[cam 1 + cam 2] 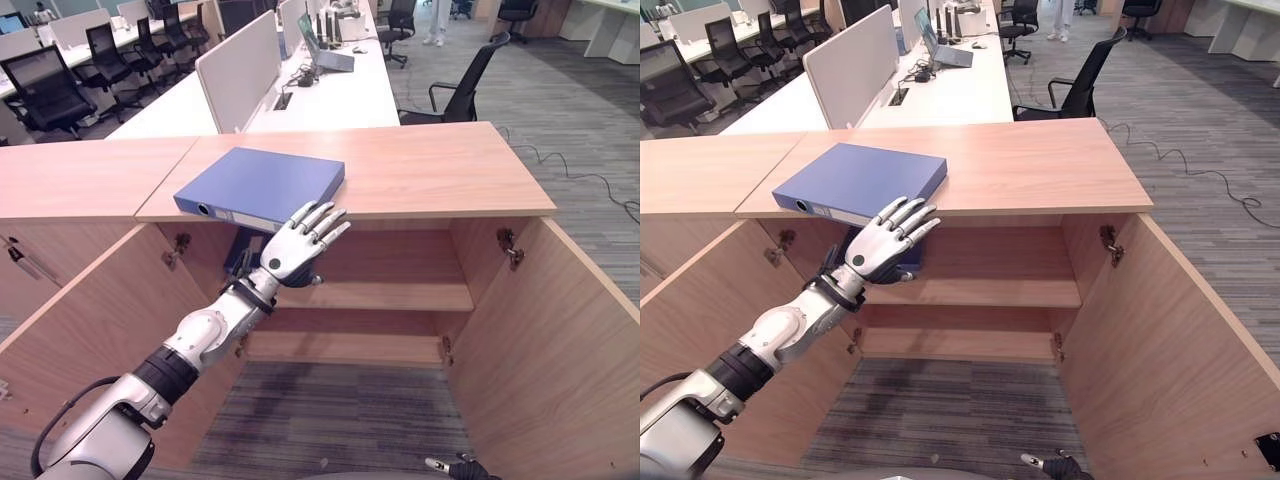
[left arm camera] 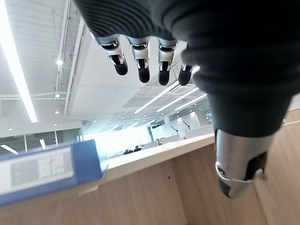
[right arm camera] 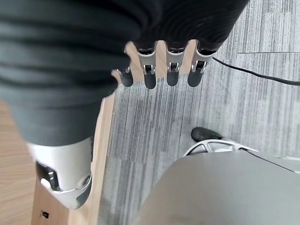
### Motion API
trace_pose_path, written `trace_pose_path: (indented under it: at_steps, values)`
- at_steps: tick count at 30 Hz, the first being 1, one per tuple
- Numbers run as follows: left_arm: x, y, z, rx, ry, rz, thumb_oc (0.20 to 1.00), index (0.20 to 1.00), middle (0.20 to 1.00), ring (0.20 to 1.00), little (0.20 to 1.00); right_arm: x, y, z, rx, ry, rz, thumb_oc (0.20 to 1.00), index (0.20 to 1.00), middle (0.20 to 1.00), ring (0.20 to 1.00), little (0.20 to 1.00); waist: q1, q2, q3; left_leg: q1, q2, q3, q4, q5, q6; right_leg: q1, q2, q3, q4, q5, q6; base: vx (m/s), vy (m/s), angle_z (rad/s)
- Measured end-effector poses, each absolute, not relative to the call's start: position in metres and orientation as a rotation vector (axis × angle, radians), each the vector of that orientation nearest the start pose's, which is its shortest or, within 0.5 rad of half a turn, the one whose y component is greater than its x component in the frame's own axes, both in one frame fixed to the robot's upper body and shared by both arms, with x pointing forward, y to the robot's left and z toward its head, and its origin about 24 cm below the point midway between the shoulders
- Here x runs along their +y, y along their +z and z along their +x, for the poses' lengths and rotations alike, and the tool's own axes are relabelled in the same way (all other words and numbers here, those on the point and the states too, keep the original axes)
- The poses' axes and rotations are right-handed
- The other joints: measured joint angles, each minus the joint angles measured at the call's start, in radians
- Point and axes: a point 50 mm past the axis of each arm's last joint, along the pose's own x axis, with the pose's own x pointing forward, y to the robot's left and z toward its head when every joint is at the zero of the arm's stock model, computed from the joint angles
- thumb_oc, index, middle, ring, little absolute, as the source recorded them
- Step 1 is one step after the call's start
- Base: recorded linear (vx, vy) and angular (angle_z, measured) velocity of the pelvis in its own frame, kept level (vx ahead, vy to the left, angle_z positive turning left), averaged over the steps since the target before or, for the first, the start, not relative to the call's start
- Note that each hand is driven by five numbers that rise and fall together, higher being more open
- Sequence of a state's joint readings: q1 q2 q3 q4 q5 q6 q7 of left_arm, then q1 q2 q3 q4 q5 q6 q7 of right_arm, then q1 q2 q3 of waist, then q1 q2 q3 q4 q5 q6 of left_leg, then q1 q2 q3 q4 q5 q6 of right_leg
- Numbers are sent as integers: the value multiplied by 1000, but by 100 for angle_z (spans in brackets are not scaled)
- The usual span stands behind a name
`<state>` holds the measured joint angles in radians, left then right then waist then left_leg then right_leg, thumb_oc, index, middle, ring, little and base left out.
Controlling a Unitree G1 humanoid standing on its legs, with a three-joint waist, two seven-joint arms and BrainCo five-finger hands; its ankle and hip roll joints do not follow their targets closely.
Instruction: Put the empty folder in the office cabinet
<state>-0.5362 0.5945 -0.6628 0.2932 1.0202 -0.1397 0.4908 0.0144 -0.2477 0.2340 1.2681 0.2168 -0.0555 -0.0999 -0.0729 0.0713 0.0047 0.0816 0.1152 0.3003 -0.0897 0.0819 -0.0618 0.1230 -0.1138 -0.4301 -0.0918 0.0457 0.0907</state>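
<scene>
Folder, a blue one, lay flat on the wooden top of the cabinet, with its spine end hanging a little over the front edge. The left hand was raised just below that edge, its fingers straight and spread, the tips close to the folder's near corner; whether they touched it I could not tell. It held nothing. Behind and below the hand, both doors of the cabinet stood open, and a shelf was seen inside. Something dark was standing on the shelf just behind the hand. The right hand hung low over the grey carpet, beside the right door, its fingers relaxed and empty.
</scene>
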Motion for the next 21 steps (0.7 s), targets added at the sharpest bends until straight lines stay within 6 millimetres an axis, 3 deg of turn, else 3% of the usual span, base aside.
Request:
trace_pose_path:
  at_steps: [3, 12, 17, 21]
  values:
    - [131, 90, 325, -752, -196, 1706, 1000, 1000, 1000, 1000, 1000, -238, -162, 81, 1216, -178, -240, 1000, 1000, 1000, 1000, 1000, -5, 0, -3, -2, 0, 11, 0, 0, 0, -6, 0, 10, 4, 2, 0, 47, 20, -9]
    - [162, 92, 349, -599, -65, 1844, 1000, 1000, 1000, 1000, 1000, -241, -162, 77, 1218, -184, -245, 1000, 1000, 1000, 1000, 1000, -28, -13, -20, 1, 0, 31, 0, -4, 5, -16, 0, 32, 4, 7, -3, 8, 13, -6]
    - [166, 101, 354, -606, -14, 1871, 1000, 1000, 1000, 1000, 1000, -242, -163, 68, 1239, -188, -244, 1000, 1000, 1000, 1000, 1000, -36, -12, -20, 3, 0, 40, 0, -6, 7, -21, -1, 41, 2, 6, 1, -8, 7, -6]
    - [185, 99, 359, -522, 41, 1911, 1000, 1000, 1000, 1000, 1000, -245, -162, 68, 1239, -193, -252, 1000, 1000, 1000, 1000, 1000, -43, -8, -24, 1, 0, 56, 0, -7, 7, -33, -1, 56, 0, 10, 2, -9, 2, -12]
